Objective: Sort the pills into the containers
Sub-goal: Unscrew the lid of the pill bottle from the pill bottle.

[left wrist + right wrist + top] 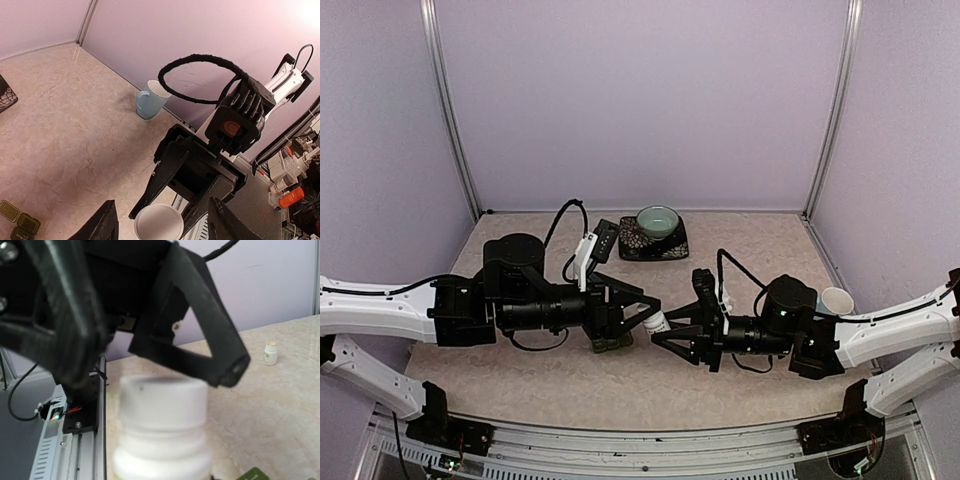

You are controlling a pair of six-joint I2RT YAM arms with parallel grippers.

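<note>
A white pill bottle [658, 323] hangs above the middle of the table, with my right gripper [670, 330] shut on its body. In the left wrist view the right fingers [150, 187] flank its round white cap [159, 223]. My left gripper [163, 207] stands open around that cap, with a gap on each side. The right wrist view shows the bottle [161, 435] close up and blurred, one left finger [220, 357] just above the cap. The dark green containers [610, 343] lie on the table under the left gripper, lids shut [19, 223]. No pills are in view.
A teal bowl [657, 220] sits on a dark patterned tray [638, 246] at the back. A pale blue mug [150, 99] stands by the right wall [837, 300]. A small white bottle [270, 353] stands on the table far off. Metal frame rails run along the near edge.
</note>
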